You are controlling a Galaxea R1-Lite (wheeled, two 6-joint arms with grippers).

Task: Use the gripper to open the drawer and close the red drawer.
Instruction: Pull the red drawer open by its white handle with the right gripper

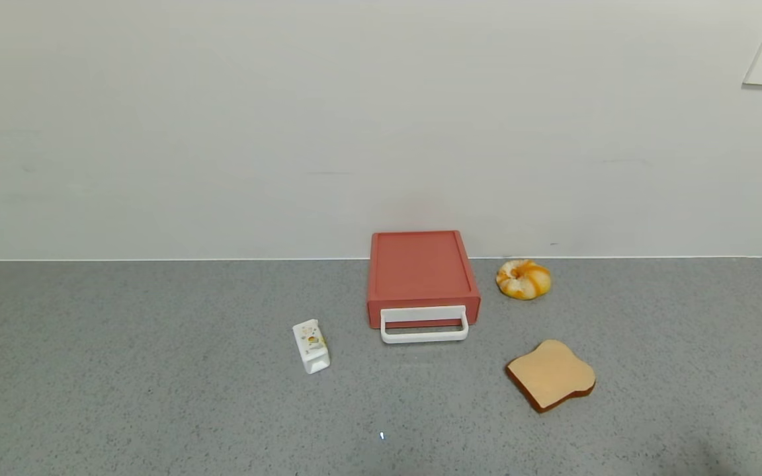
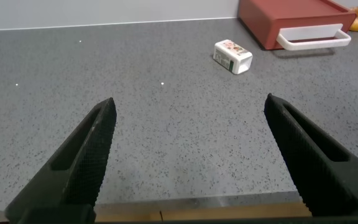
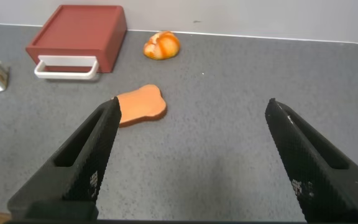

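Drawer (image 1: 423, 277) sits fully closed against the wall at the back of the desk (image 1: 156, 396), handle untouched, so nothing is done: left gripper (image 2: 188, 155) and right gripper (image 3: 191, 155) hover well apart from it, jaws spread, empty.

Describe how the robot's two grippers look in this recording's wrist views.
The left gripper has two black, wedge-shaped fingers tapering to points, with finely ribbed inner faces and a shallow recess along each. The right gripper has the same black tapered fingers, with small pale markings low on them. No arms or cables show; the head view shows neither gripper.
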